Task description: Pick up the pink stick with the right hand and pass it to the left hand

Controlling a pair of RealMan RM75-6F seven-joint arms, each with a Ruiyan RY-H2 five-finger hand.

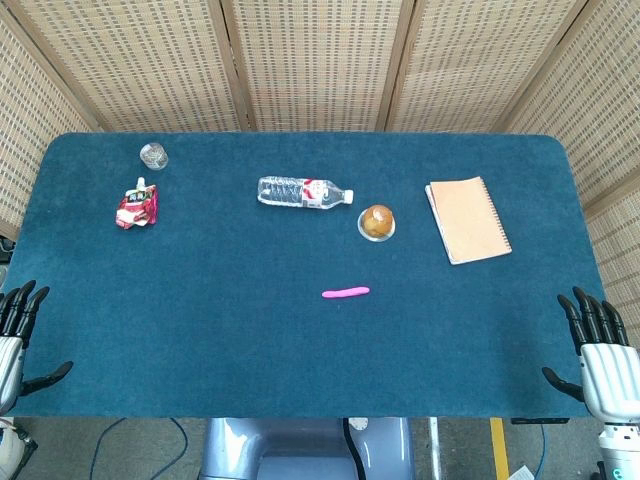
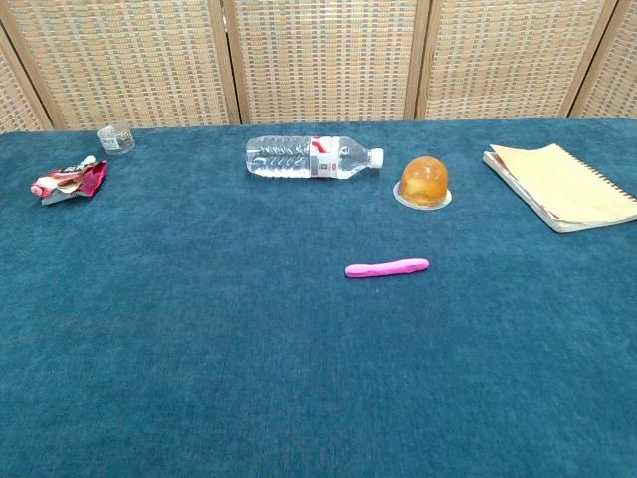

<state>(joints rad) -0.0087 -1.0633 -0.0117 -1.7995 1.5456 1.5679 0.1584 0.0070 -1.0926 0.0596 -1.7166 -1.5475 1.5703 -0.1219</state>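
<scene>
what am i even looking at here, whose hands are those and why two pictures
Those are a robot's two mechanical hands: left hand and right hand, both open at the near edge of the blue table, holding nothing. One picture looks down from its head, the other across from its chest, where no hands show. On the table lie a pink stick, a water bottle on its side, a notebook, an orange bun-like item, a crumpled wrapper and a small clear cup.

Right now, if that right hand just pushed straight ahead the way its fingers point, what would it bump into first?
Probably nothing: the right hand points along the table's right edge, and the notebook lies inward of that line. Depth is hard to judge.
</scene>
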